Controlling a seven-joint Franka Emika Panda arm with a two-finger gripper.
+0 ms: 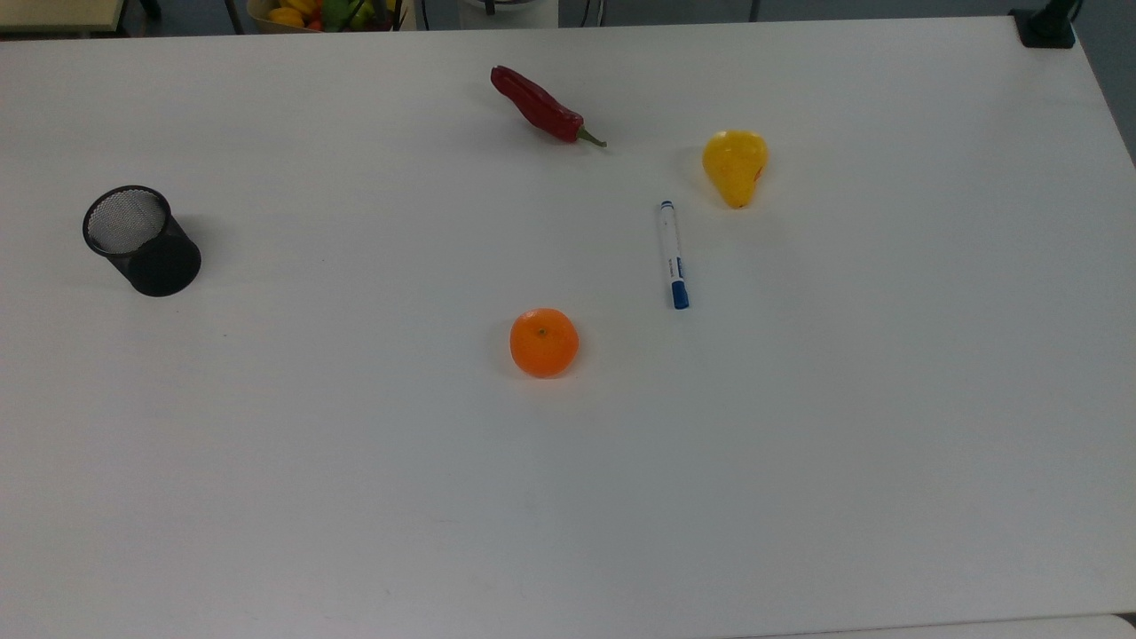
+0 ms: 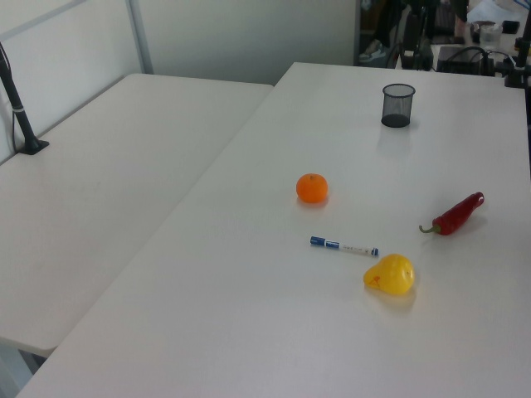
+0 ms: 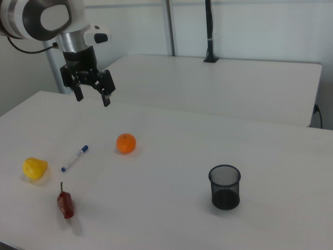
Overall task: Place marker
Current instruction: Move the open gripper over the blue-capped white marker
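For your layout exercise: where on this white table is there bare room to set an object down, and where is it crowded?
Free: the wide stretch between the black mesh cup and the orange, and the table along the top view's bottom edge. Crowded: the cluster of white blue-capped marker, yellow pear and red chili pepper.

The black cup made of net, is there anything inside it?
The black mesh cup stands upright on the white table, and the top view looks into it: just its mesh wall and dark bottom, nothing inside. The marker lies on the table, apart from it.
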